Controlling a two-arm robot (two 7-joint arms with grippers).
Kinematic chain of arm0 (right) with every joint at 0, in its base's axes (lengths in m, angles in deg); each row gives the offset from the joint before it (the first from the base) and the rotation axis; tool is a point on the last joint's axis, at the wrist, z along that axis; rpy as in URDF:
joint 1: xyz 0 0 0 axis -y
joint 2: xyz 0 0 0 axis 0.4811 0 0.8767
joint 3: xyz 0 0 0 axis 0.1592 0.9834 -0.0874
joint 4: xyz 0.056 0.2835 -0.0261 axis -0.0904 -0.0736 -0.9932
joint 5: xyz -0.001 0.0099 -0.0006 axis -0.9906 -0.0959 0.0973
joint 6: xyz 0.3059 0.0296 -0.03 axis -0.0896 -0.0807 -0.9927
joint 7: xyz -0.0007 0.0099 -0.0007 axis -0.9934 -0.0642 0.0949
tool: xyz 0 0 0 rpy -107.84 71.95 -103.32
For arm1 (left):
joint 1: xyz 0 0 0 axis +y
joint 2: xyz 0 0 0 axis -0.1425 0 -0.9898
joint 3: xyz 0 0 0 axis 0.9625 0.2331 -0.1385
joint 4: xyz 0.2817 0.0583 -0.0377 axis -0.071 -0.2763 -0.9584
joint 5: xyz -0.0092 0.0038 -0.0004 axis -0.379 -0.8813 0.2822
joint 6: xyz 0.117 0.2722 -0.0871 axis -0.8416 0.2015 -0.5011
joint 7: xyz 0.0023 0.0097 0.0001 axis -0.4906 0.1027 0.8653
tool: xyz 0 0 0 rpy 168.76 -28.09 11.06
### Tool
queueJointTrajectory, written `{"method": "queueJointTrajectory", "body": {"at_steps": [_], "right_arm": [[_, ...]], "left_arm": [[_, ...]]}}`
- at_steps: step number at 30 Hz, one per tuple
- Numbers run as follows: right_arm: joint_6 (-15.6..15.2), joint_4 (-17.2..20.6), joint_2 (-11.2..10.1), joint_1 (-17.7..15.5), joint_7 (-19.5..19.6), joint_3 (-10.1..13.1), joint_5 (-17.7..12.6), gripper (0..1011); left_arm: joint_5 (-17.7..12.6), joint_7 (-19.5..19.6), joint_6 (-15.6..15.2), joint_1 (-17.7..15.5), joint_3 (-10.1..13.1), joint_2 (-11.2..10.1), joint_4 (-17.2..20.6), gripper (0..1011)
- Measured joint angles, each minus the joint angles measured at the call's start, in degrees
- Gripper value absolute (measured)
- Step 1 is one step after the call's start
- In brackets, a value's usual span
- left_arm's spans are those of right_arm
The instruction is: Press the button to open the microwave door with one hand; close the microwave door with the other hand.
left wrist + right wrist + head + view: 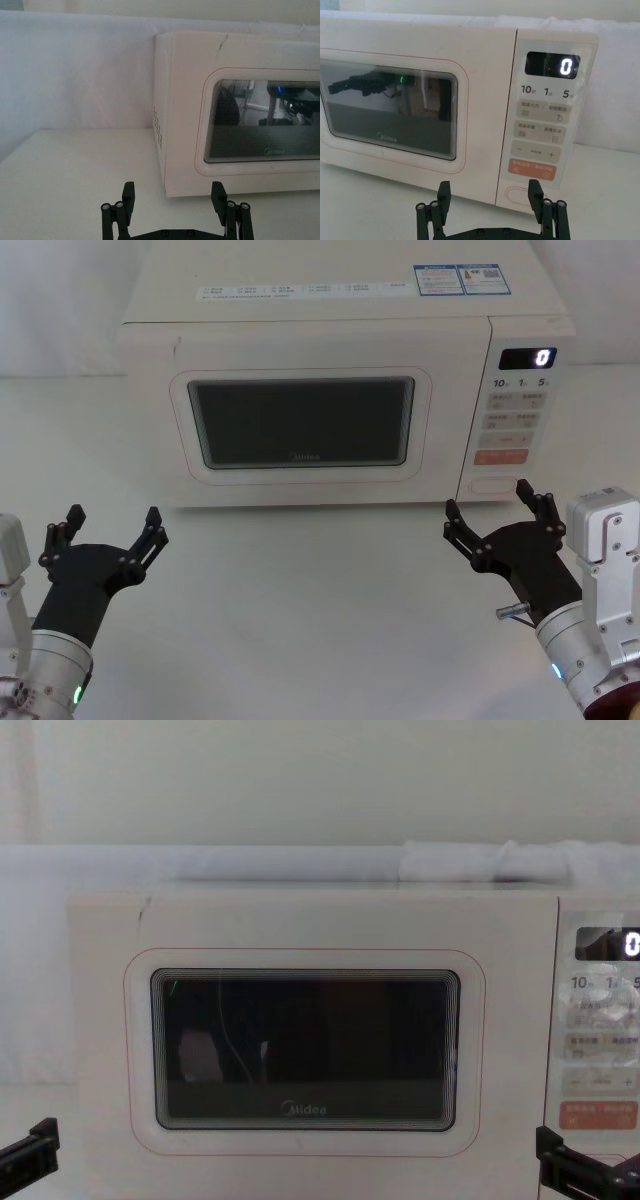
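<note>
Hovering low over the table, the right gripper spreads its fingers wide just before the microwave, near the button at the panel's bottom. The left gripper, fingers likewise spread, sits well apart before the front left corner. The microwave door is shut, reading "Midea"; the display shows 0 above 10, 1, 5. Bare table lies between the grippers.

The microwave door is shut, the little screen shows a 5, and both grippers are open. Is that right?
Not quite. The screen shows 0 in the right wrist view. The microwave door is shut, and the left gripper and right gripper are open.
</note>
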Motion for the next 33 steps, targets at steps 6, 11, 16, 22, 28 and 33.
{"method": "queueJointTrajectory", "body": {"at_steps": [6,11,16,22,28,33], "right_arm": [[0.0,0.0,0.0,0.0,0.0,0.0,0.0,1000],[0.0,0.0,0.0,0.0,0.0,0.0,0.0,1000],[0.0,0.0,0.0,0.0,0.0,0.0,0.0,1000],[0.0,0.0,0.0,0.0,0.0,0.0,0.0,1000],[0.0,0.0,0.0,0.0,0.0,0.0,0.0,1000],[0.0,0.0,0.0,0.0,0.0,0.0,0.0,1000]], "left_arm": [[0.0,0.0,0.0,0.0,0.0,0.0,0.0,1001],[0.0,0.0,0.0,0.0,0.0,0.0,0.0,1001],[0.0,0.0,0.0,0.0,0.0,0.0,0.0,1001],[0.0,0.0,0.0,0.0,0.0,0.0,0.0,1001],[0.0,0.0,0.0,0.0,0.0,0.0,0.0,1001],[0.0,0.0,0.0,0.0,0.0,0.0,0.0,1001]]}}
